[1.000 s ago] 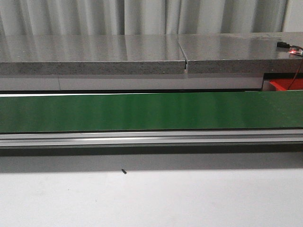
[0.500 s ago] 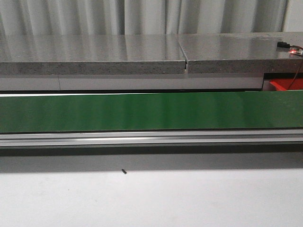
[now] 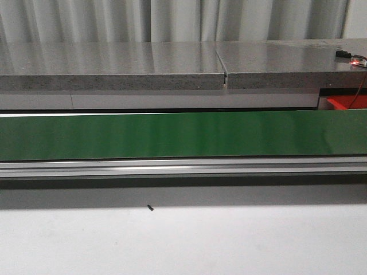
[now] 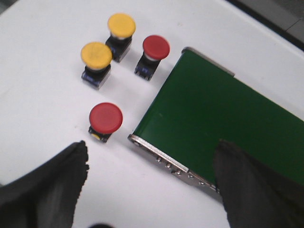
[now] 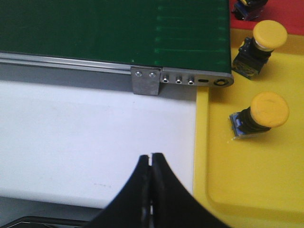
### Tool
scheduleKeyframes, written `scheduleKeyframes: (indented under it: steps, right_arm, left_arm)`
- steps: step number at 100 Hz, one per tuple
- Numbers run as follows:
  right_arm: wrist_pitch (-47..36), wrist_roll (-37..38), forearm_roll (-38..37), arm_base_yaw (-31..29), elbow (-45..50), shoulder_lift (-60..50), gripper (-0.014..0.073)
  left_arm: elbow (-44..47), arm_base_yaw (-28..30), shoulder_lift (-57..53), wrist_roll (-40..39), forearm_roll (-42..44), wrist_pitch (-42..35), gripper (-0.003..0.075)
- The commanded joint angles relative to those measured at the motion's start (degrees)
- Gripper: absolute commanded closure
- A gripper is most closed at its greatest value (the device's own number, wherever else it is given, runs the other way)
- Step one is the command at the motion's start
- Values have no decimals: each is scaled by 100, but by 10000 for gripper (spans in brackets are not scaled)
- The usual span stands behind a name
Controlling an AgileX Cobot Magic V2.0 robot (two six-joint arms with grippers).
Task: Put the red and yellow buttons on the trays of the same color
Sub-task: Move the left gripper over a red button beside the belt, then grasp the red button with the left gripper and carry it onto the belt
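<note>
In the left wrist view two red buttons [image 4: 105,118] [image 4: 156,47] and two yellow buttons [image 4: 96,55] [image 4: 121,25] stand on the white table beside the end of the green belt [image 4: 223,118]. My left gripper [image 4: 151,154] hangs open above the table, the nearer red button just beyond one finger. In the right wrist view the yellow tray [image 5: 247,175] holds two yellow buttons [image 5: 269,110] [image 5: 269,35]. A strip of the red tray [image 5: 280,12] shows beyond it. My right gripper [image 5: 152,156] is shut and empty over the white table, beside the yellow tray.
The green conveyor belt [image 3: 183,135] on its metal rail [image 3: 183,167] crosses the front view, with a grey stone counter [image 3: 114,66] behind. A small black screw [image 3: 150,208] lies on the white table. A red box [image 3: 344,103] shows at the right.
</note>
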Motion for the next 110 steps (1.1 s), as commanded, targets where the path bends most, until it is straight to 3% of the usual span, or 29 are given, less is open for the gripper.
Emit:
scheduleKeyframes:
  steps: [1,20,48,110]
  right_arm:
    - [-297,11,-73,17,-194,-13,685]
    - [-297,11,-73,17,-194,-13,685]
    - [-297,11,-73,17,-194,-13,685]
    - [-297,11,-73,17,-194,-13,685]
  left_arm:
    - [-386,129,328,-151,-116,168,194]
    - [-775,184,1331,-151,-105,607,195]
    - [-1160,184,2452,-299,113,593,195]
    - [-1196,184,3462,-388,135,104,215]
